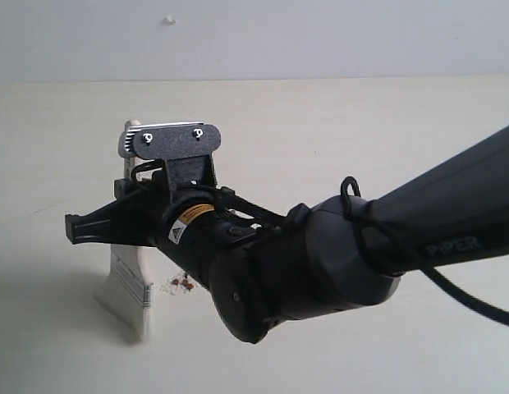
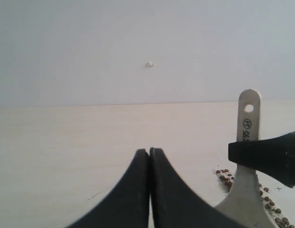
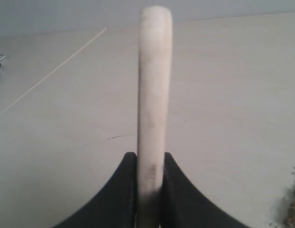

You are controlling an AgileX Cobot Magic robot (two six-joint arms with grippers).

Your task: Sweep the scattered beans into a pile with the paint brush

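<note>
**A:** What takes up most of the scene?

**B:** The pale desk (image 1: pixel 361 123), running back to a grey wall (image 1: pixel 320 33). Over it, a dark arm (image 1: pixel 419 230) reaches in from the right of the exterior view and across toward the left.

**A:** And the right hand (image 1: pixel 74 228) at the end of it?

**B:** It is pinching the paint brush (image 1: pixel 127 279) by its handle. In the right wrist view the two black fingers (image 3: pixel 123 190) press against the whitish handle from either side.

**A:** The left hand (image 2: pixel 149 152)?

**B:** Pressed together, fingers flush against each other, with nothing between them. It hangs over bare desk, and its own camera sees the brush off to one side. I can't find it in the exterior view.

**A:** How does the brush sit?

**B:** Roughly upright. Its white bristles meet the desk at the left of the exterior view, the metal band sits above them, and the end of the handle, with its hole, points up.

**A:** The beans (image 1: pixel 182 283)?

**B:** A small reddish-brown cluster with pale grit lies on the desk just beside the brush head, on its right in the exterior view. The left wrist view shows beans close on both sides of the head. At the edge of the right wrist view they are only a blur.
</note>
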